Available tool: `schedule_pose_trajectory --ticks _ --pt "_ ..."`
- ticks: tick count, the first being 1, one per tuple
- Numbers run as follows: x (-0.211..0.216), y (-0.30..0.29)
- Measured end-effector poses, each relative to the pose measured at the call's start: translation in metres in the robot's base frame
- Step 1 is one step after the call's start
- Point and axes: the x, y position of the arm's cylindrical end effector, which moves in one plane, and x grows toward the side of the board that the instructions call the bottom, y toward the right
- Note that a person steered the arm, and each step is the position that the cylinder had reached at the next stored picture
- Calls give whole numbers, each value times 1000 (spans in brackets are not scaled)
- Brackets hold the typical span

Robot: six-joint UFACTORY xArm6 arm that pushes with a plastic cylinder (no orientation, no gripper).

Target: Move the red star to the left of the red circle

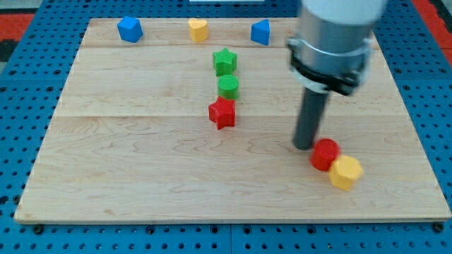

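We are pushing the red circle [325,154] with my tip, no fingers fitted; next we're circling behind the red star [222,113].

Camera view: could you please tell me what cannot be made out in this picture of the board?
- My tip: where it touches the red circle is unclear; they sit very close.
- The arm's upper part is cut off by the view's top edge.
- Board: the arm's grey housing hides its top right area.
- Yellow block and two blue blocks at the view's top: too small for exact shape.
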Motion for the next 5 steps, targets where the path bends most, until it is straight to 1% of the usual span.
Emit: schedule_pose_trajectory --ticks 1,2,3,4,5 --pt "-18 -39" --pt "-18 -128" --pt "-31 -223" --pt "-93 -214" --pt "-95 -136"
